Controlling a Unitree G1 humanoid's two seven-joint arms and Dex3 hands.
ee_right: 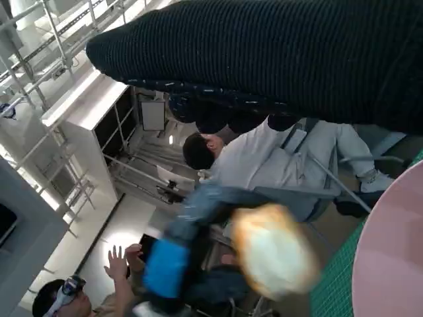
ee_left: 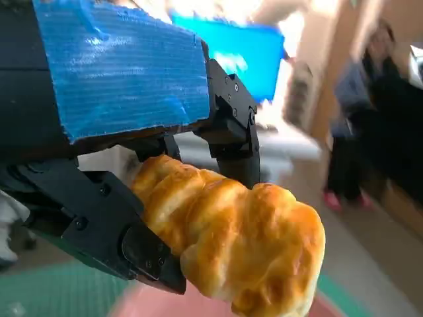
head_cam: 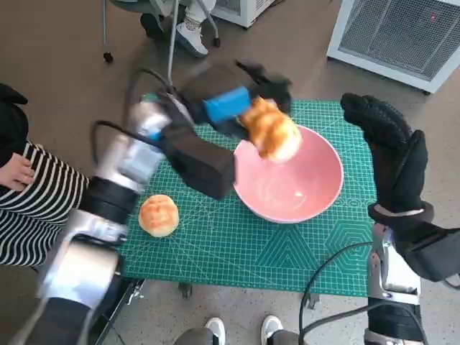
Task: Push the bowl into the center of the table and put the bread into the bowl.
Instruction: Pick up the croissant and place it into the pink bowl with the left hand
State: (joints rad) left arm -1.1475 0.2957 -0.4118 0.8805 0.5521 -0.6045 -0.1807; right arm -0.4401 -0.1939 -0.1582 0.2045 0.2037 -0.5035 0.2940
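Observation:
A pink bowl [head_cam: 302, 188] sits on the green cutting mat [head_cam: 237, 244], right of the middle. My left hand [head_cam: 233, 104] holds a golden twisted bread [head_cam: 272, 129] above the bowl's left rim; in the left wrist view the black fingers [ee_left: 231, 135] clamp this bread [ee_left: 238, 241] from both sides. The right wrist view shows the same bread [ee_right: 271, 251] blurred beside the bowl's pink rim [ee_right: 393, 264]. A round bun [head_cam: 159, 214] lies on the mat at the left. My gloved right hand [head_cam: 392, 154] stands upright just right of the bowl, holding nothing, fingers extended.
A person in a striped top [head_cam: 29, 208] sits at the left edge. Chair legs and feet [head_cam: 190, 32] are beyond the table, shoes [head_cam: 241, 329] in front of it. A white appliance [head_cam: 402, 36] stands at the back right. People show in the right wrist view [ee_right: 264, 165].

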